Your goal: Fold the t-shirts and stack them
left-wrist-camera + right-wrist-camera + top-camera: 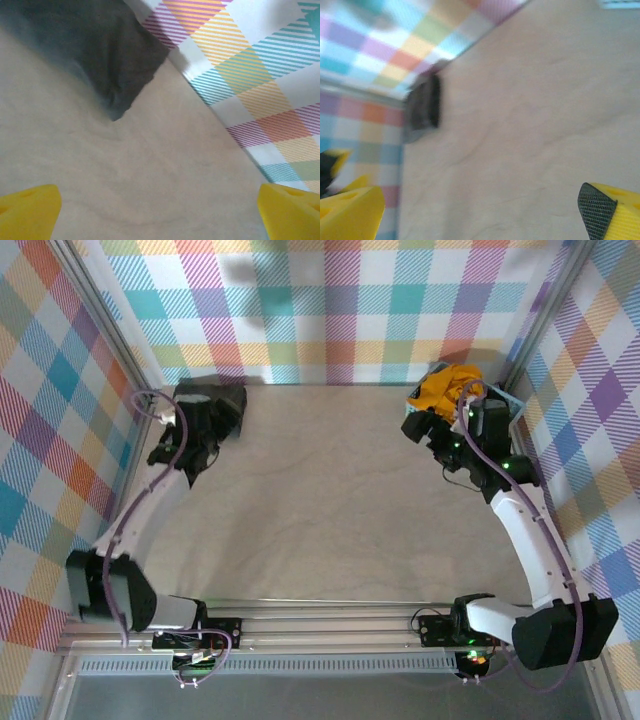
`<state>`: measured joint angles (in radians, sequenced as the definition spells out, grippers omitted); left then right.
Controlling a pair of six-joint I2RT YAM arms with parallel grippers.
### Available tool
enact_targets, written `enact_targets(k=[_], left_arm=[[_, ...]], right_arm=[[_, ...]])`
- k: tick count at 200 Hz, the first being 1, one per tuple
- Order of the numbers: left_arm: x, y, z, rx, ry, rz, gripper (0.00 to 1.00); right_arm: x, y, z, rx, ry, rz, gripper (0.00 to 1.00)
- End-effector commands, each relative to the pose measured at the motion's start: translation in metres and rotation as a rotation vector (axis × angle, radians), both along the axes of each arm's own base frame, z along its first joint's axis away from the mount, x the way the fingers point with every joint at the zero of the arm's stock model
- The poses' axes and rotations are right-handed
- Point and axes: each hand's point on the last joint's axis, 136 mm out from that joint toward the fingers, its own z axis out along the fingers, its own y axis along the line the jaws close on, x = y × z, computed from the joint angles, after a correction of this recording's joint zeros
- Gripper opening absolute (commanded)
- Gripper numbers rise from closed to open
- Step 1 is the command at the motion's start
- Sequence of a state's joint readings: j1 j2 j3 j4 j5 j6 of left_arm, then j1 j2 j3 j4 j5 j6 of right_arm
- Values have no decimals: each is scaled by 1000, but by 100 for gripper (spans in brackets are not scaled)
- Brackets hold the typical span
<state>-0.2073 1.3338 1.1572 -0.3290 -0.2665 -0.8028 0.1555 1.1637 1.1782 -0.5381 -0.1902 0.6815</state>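
Observation:
A folded stack of dark charcoal t-shirts (218,400) lies in the far left corner against the plaid wall. My left gripper (200,430) hovers just in front of it. In the left wrist view the dark cloth (100,45) lies ahead at the upper left, and my left gripper (160,215) is open with bare table between its yellow fingertips (27,212). A mustard-yellow t-shirt (450,385) sits bunched in the far right corner. My right gripper (415,425) is just left of it, open (480,215) over bare table, facing the distant dark stack (422,107).
The yellow shirt rests in a light blue basket (512,400) against the right wall. Plaid walls (330,310) close in the table on three sides. The beige table top (320,500) stretches between the two arms. The right wrist view is blurred.

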Motion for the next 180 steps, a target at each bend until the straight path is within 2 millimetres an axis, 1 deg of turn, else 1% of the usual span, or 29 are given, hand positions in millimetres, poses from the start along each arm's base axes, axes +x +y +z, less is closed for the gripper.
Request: enact_targets(k=[1, 5, 10, 16, 18, 26, 28, 30, 32, 38, 40, 46, 52, 61, 73, 78, 90, 106, 130, 137, 142, 145, 149, 157, 162, 171, 175, 180], left_arm=[[-62, 41, -23, 356, 81, 186, 100], [-69, 44, -24, 404, 82, 175, 100], [-77, 47, -28, 460, 91, 158, 100], [-87, 53, -35, 536, 116, 133, 100], [-89, 54, -36, 558, 124, 124, 100], [-100, 59, -54, 635, 174, 79, 100], [-101, 59, -58, 650, 182, 61, 100], [-102, 58, -62, 662, 187, 43, 100], [-102, 58, -64, 668, 183, 27, 100], [-105, 53, -76, 686, 180, -34, 100], [-103, 52, -74, 682, 151, -37, 100], [-103, 48, -81, 672, 122, -72, 100], [-107, 50, -92, 659, 116, -77, 100], [-107, 52, -103, 630, 84, -85, 100], [-101, 57, -103, 609, 61, -76, 100], [-97, 59, -103, 612, 57, -66, 100], [-81, 58, -105, 611, 54, -93, 100], [-60, 55, -121, 615, 56, -140, 100], [-37, 62, -148, 611, 51, -142, 100], [-32, 63, -153, 609, 44, -142, 100], [-26, 62, -151, 606, 34, -153, 100], [-25, 62, -155, 609, 60, -170, 100], [-21, 63, -156, 626, 59, -179, 100], [-16, 63, -154, 646, 45, -191, 100], [-13, 64, -152, 646, 17, -186, 100], [-14, 69, -162, 617, 23, -182, 100], [-12, 67, -159, 615, -8, -186, 100], [-13, 63, -161, 615, -7, -219, 100]], right_arm=[[-17, -61, -55, -325, 134, -173, 100], [-17, -67, -60, -363, 119, -184, 100], [-18, -74, -71, -415, 103, -193, 100], [-17, -83, -80, -468, 67, -217, 100], [-19, -86, -86, -485, 67, -223, 100], [-19, -96, -99, -547, 18, -249, 100], [-18, -98, -100, -559, -3, -254, 100], [-20, -100, -105, -575, -8, -257, 100], [-19, -102, -107, -587, -25, -260, 100], [-21, -106, -119, -626, -42, -260, 100], [-19, -106, -121, -637, -55, -258, 100], [-19, -107, -131, -671, -68, -240, 100], [-18, -108, -138, -694, -71, -226, 100], [-14, -107, -150, -708, -70, -196, 100], [-5, -105, -161, -718, -83, -162, 100], [-1, -104, -165, -723, -93, -153, 100], [9, -103, -172, -716, -113, -148, 100], [25, -102, -180, -688, -143, -143, 100], [49, -99, -186, -692, -193, -128, 100], [54, -98, -187, -705, -193, -101, 100], [59, -98, -187, -718, -195, -93, 100], [60, -98, -188, -722, -195, -87, 100], [64, -99, -186, -726, -206, -81, 100], [68, -101, -186, -723, -230, -89, 100], [68, -104, -191, -703, -211, -91, 100], [69, -108, -191, -677, -226, -101, 100], [68, -108, -192, -679, -213, -96, 100], [68, -107, -191, -676, -226, -92, 100]])
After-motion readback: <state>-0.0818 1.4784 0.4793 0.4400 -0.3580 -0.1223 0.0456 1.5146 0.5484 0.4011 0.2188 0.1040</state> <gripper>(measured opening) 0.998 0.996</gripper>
